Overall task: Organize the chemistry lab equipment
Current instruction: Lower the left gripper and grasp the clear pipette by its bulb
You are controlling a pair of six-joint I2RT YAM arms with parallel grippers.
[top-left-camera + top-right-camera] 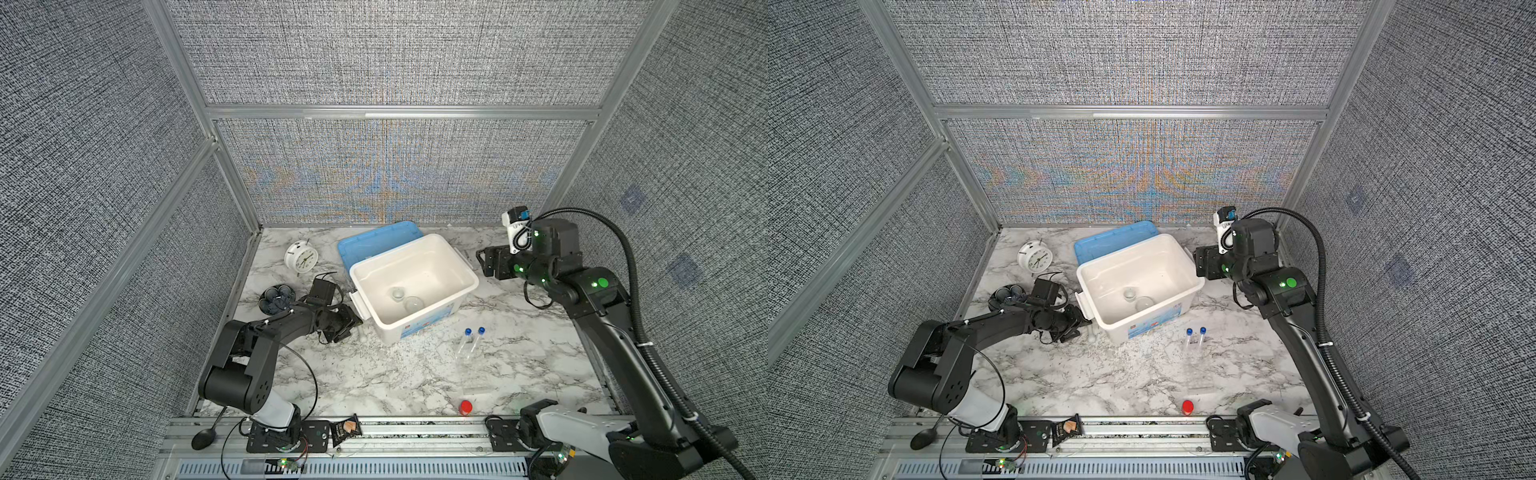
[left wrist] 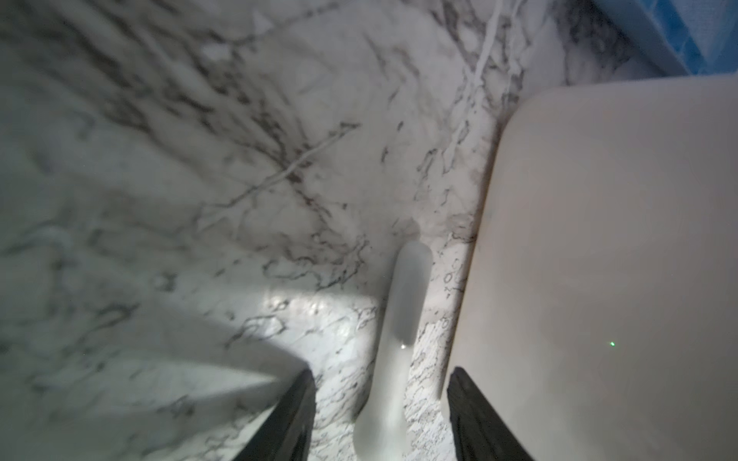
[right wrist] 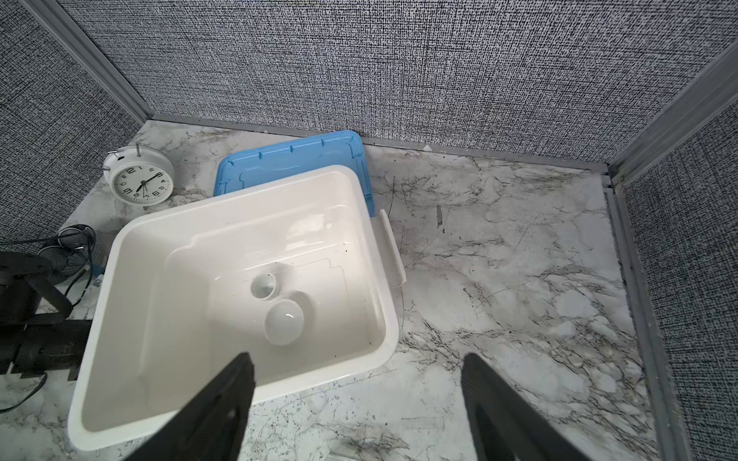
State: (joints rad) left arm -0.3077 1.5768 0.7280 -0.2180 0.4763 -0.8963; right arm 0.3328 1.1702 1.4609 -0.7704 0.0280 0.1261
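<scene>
Nearest of all, on the metal rail [image 1: 415,430] along the front edge of the bench [image 1: 374,382], lie a black spoon [image 1: 203,438] and a black snack packet [image 1: 345,430]. A red cap [image 1: 466,407] stands just inside that edge, towards the right.

My left tool [image 2: 379,374] is low over the bench by the left side of the white bin [image 1: 415,320]. Its jaws stand apart on either side of the white pestle [image 2: 399,331], which lies flat on the marble just beside the bin's wall. Bare bench shows between each finger and the pestle, so I grip nothing.

My right tool [image 3: 357,355] hangs above the bench off the bin's right side, towards the far right corner, with its jaws wide and empty.

Inside the bin, close to its front wall, sit the smaller white dish [image 3: 263,285] and the larger white dish [image 3: 284,322], right next to each other. The blue-capped tube [image 1: 465,343] and the second blue-capped tube [image 1: 477,340] lie side by side on the bench just in front of the bin, with their caps towards it.

At the far edge the blue lid [image 1: 374,239] lies behind the bin and is partly hidden by it. The white alarm clock [image 1: 301,257] stands near the far left corner.
</scene>
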